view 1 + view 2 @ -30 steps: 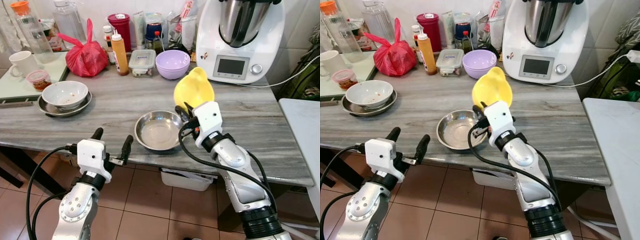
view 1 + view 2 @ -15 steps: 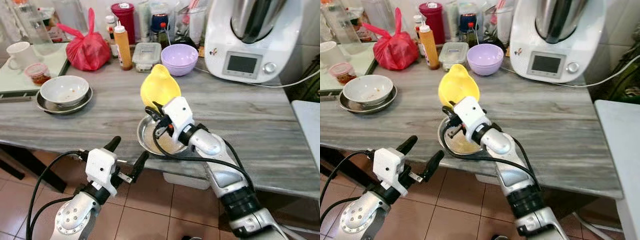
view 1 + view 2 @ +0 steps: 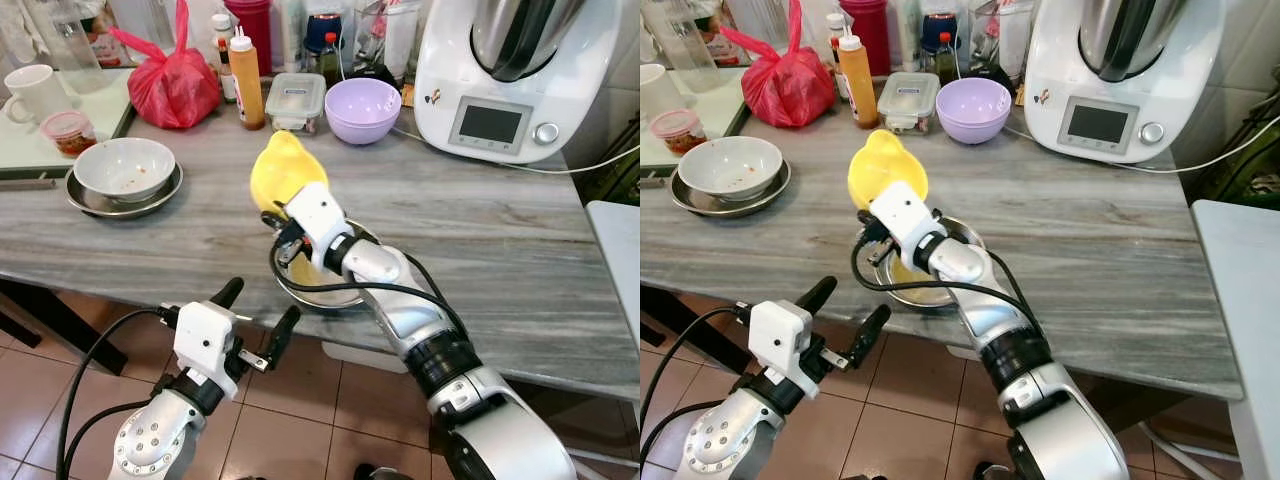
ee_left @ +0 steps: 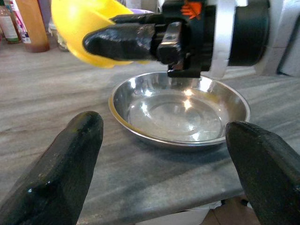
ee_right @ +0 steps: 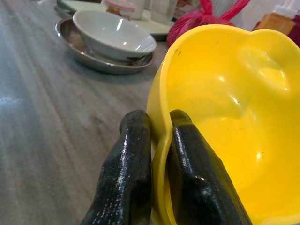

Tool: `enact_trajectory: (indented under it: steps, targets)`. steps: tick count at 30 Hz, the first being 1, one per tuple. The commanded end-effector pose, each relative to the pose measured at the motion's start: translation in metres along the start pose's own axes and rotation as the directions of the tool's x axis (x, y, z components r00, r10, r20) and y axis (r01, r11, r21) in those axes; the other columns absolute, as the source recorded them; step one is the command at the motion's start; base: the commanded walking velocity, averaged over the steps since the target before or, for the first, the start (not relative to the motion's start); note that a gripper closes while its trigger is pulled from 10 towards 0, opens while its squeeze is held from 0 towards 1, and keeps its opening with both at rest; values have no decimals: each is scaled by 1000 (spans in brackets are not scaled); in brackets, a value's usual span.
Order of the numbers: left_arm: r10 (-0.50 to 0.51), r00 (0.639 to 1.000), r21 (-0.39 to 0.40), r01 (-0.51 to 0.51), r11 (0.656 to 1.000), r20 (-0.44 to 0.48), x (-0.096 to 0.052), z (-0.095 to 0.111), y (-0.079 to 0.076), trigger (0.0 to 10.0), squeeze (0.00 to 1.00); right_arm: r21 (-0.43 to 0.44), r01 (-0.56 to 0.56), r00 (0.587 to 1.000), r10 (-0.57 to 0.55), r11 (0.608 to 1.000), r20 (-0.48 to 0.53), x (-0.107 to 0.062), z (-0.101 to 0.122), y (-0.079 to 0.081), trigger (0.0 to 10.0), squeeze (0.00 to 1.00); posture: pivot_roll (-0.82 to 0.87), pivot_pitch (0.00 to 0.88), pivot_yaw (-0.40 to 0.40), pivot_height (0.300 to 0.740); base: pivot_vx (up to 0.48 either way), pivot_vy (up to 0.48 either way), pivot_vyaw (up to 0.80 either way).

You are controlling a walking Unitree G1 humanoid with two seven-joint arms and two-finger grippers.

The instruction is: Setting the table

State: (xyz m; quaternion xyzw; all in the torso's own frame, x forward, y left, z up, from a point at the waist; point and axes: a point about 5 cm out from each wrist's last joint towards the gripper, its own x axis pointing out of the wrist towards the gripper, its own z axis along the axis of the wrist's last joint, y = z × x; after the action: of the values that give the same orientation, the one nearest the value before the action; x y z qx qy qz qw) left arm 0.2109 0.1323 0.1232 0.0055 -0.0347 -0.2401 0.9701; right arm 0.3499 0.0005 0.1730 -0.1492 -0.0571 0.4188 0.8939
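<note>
My right gripper (image 3: pixel 277 221) is shut on the rim of a yellow bowl (image 3: pixel 280 172), held tilted above the left edge of a shallow steel plate (image 3: pixel 335 292) near the counter's front edge. In the right wrist view both fingers (image 5: pixel 136 173) pinch the yellow bowl's (image 5: pixel 225 103) rim. My left gripper (image 3: pixel 258 315) is open, a little above and in front of the counter edge. In the left wrist view its fingers (image 4: pixel 61 164) frame the steel plate (image 4: pixel 178 112).
A white bowl (image 3: pixel 124 167) sits on another steel plate (image 3: pixel 84 200) at the left. A purple bowl (image 3: pixel 363 108), a red bag (image 3: pixel 172 85), bottles and a lidded box line the back. A white kitchen machine (image 3: pixel 505 75) stands at the back right.
The right arm has carried the yellow bowl leftward, from beside the steel plate's right edge to over its left edge. The camera has also shifted. The left gripper stays open in front of the counter.
</note>
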Motion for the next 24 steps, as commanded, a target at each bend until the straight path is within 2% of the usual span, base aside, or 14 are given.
enact_trajectory:
  steps: [1, 24]
  targets:
    - [0, 1000, 10, 0, 1000, 2, -2, 3, -1, 10000, 0, -19, -8, 1000, 8, 1000, 2, 4, 3, 2, 10000, 0, 44, 153, -16, 740, 0, 0, 0]
    - [-22, 999, 6, 21, 1000, 26, 5, 9, -3, 10000, 0, -9, -3, 997, 3, 1000, -76, 16, -9, 6, 10000, 16, 39, 156, -6, 740, 0, 0, 0]
